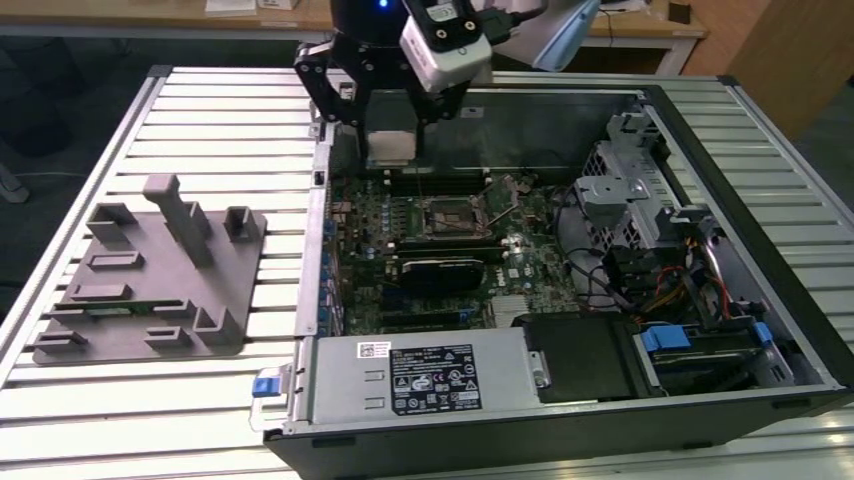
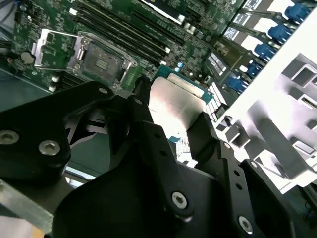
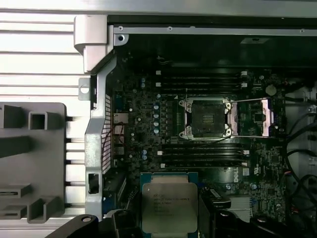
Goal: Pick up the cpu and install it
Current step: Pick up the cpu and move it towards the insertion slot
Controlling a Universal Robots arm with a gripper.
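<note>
Nearest, in the first wrist view: the pincer is closed on the cpu. Black fingers clamp two opposite edges, metal lid up w/ the green rim showing round it. Chip looks level and held in the air, touching nothing beneath. The second wrist view agrees: lid pinched between the two fingers, board well below.

Under and just past the chip is the motherboard inside the open pc case, w/ a bank of ram slots between chip and target. Beyond them sits the cpu socket, empty, its load plate flipped open to one side (the lever seems raised too, but it's a thin wire, hard to be sure). More slots lie past the socket.

In the exterior view the pincer hangs over the part of the case farthest from that camera. The chip is near the board's edge and the socket nearer the middle, so they're apart and the chip isn't over it yet. Farther off, on the exterior view's left, the grey holder fixture lies on the slatted surface, outside the case.

Step, imo: pick done, carry to socket in hand, install not done. Placing calls for the chip centred square over the socket, edges parallel to the frame, notches/corner mark matched and kept flat. It then needs a straight, gentle descent, w/ no sliding over the pins and staying clear of the open plate.
</note>
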